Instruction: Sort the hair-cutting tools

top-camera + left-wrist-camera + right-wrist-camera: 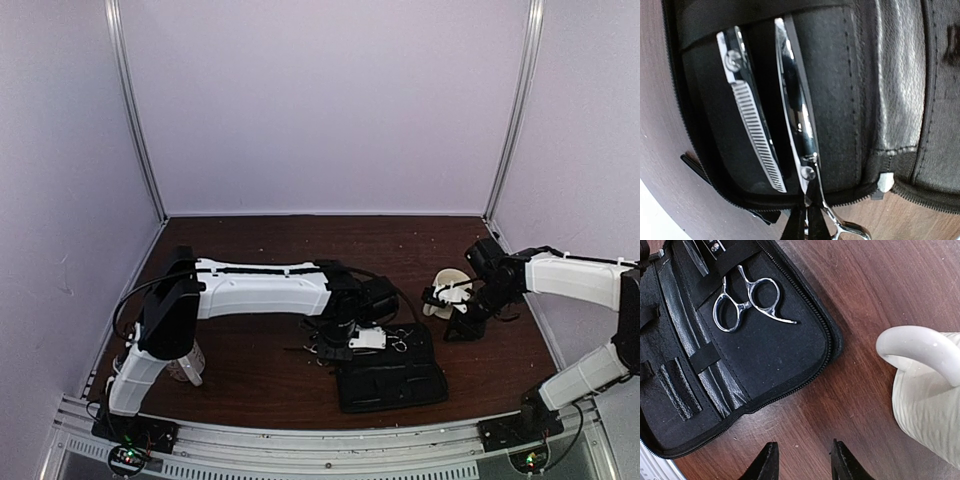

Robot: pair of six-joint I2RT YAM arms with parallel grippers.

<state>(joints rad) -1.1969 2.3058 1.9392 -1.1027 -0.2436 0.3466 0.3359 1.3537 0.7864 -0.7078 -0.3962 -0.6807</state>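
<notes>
A black fabric case (400, 385) lies open at the table's middle. In it rests a pair of silver scissors with a toothed blade (752, 130); its ring handles (747, 302) sit by an elastic strap. A second, plain-bladed pair of scissors (795, 100) lies beside it with its tip deep in the case and its ring handle (855, 232) past the zipper edge. My left gripper (806, 210) is shut on this pair's shank, just behind the pivot. My right gripper (804, 445) hovers open over bare wood between the case and a white mug, holding nothing.
The white mug (925, 390) stands just beyond my right gripper (437, 298). Another mug (188, 368) stands at the near left under the left arm. A thin black strip (755, 215) pokes out at the case's edge. Walls enclose the table.
</notes>
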